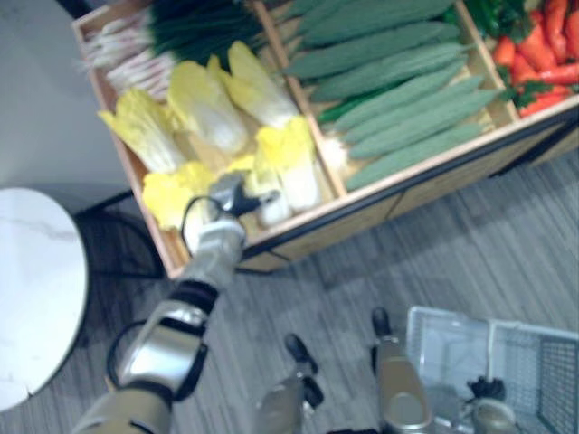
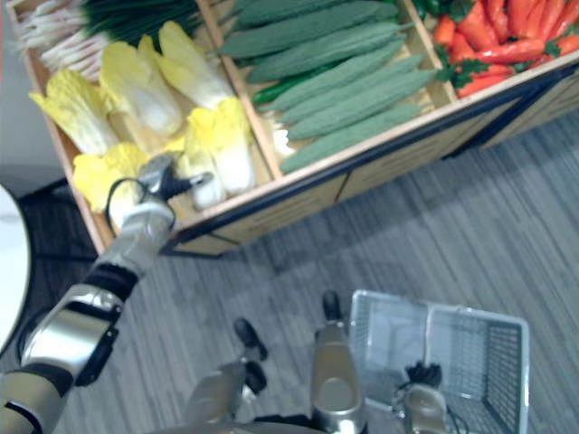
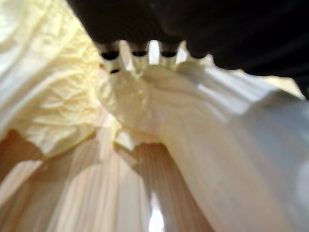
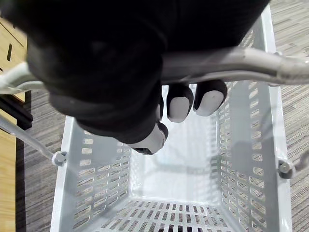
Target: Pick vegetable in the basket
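Observation:
Several yellow-white napa cabbages (image 1: pixel 204 104) lie in the left bin of a wooden display crate (image 1: pixel 380 194). My left hand (image 1: pixel 226 194) reaches into the front of that bin and rests against the nearest cabbage (image 1: pixel 291 167), whose pale ribbed stalk (image 3: pixel 217 135) sits right in front of the wrist camera. My right hand (image 4: pixel 120 72) hangs low at the right, curled round the metal handle (image 4: pixel 241 60) of a white plastic basket (image 1: pixel 534 362). Nothing lies in the basket (image 4: pixel 270 121).
Long green bumpy gourds (image 1: pixel 398 81) fill the middle bin, red peppers the right one, and scallions (image 1: pixel 154 36) lie behind the cabbages. A round white table (image 1: pixel 32 280) stands at the left. Grey carpet lies between the crate and the basket.

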Motion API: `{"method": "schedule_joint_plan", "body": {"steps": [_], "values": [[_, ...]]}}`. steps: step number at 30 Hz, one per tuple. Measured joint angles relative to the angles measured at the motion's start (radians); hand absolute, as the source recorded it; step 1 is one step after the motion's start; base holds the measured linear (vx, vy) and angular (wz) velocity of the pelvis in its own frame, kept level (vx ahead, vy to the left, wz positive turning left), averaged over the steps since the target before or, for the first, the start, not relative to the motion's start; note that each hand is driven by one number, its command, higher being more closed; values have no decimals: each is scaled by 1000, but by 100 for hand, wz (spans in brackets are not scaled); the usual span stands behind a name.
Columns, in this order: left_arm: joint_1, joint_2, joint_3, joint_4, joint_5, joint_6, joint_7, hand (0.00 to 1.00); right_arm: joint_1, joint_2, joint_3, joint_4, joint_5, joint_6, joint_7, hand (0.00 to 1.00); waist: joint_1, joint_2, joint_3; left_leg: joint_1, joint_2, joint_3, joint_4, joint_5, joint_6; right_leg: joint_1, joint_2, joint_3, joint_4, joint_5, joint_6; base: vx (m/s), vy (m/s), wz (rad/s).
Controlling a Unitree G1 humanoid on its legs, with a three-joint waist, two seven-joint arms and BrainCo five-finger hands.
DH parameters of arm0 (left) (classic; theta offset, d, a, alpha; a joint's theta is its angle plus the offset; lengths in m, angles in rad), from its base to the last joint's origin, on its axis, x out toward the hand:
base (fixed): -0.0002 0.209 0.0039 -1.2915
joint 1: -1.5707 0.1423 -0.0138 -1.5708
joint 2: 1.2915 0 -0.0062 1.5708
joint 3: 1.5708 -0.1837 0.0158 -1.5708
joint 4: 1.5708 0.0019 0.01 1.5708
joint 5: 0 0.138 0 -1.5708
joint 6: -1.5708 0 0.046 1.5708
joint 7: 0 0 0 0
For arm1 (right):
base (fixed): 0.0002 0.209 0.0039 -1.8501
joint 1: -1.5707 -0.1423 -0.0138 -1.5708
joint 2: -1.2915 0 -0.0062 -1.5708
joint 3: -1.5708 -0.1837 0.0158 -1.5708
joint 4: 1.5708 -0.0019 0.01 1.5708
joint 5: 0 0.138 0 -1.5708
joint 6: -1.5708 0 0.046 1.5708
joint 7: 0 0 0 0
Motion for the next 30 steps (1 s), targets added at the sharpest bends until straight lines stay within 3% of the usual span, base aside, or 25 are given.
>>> {"method": "schedule_joint_plan", "body": {"steps": [8,10,17,21,24,30], "values": [[-39,0,-5,45,52,-8,-21,100,-8,-13,37,10,0,-3,4,100,-4,0,0,-1,0,-10,0,2,-1,6,-1,-13,-4,0,0,55,-19,4],[-37,0,-7,59,52,-8,-29,100,-13,-12,44,24,0,-1,7,100,-26,0,0,18,4,-28,0,2,-2,47,-3,-36,-21,0,0,67,-19,21],[-5,2,-10,31,40,0,-37,100,-7,-10,46,47,0,7,12,100,-38,1,-1,56,8,-72,0,5,-3,130,-10,-95,-52,0,0,40,-1,22],[61,20,-3,-58,37,5,-38,100,16,-6,39,56,-1,14,21,100,-25,0,-7,100,12,-98,0,5,-3,193,-11,-123,-58,-1,-2,11,3,17],[118,26,4,-127,37,4,-38,100,37,9,10,57,-1,17,22,100,-5,-3,-46,103,12,-104,0,8,-3,201,-12,-130,-60,-3,-4,-12,1,8],[253,26,49,-399,37,4,-3,100,131,52,-30,49,20,19,26,100,10,-34,-128,136,14,-146,-6,17,-3,258,-18,-169,-51,-22,-13,-25,-3,20]]}}
